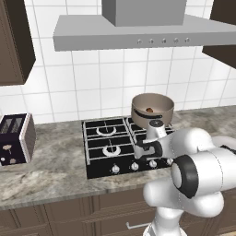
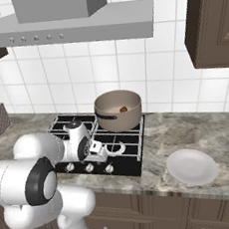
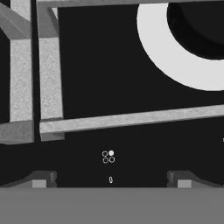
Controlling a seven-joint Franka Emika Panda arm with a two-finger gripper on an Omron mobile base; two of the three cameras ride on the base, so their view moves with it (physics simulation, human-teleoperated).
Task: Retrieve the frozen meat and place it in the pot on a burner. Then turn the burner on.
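The tan-brown pot [image 1: 152,109] [image 2: 118,109] stands on the back right burner of the black cooktop [image 1: 103,152]. The frozen meat [image 1: 150,110] [image 2: 123,108], a small reddish-brown lump, lies inside it. My gripper [image 3: 111,181] [image 2: 99,151] hangs low over the front right of the cooktop, just behind the knobs, pointing down. Its fingertips [image 3: 41,179] stand wide apart and open, with nothing between them. In the hand view a silver-ringed burner [image 3: 175,57] sits at the upper right, grey grate bars [image 3: 131,118] cross the black surface, and a small burner marking [image 3: 108,156] lies just ahead of the tips.
Silver knobs [image 1: 134,166] [image 2: 89,167] line the cooktop's front edge. A flat white plate [image 2: 192,167] lies on the marble counter to the right. A toaster [image 1: 16,138] stands at the far left. A steel hood [image 1: 143,32] hangs overhead.
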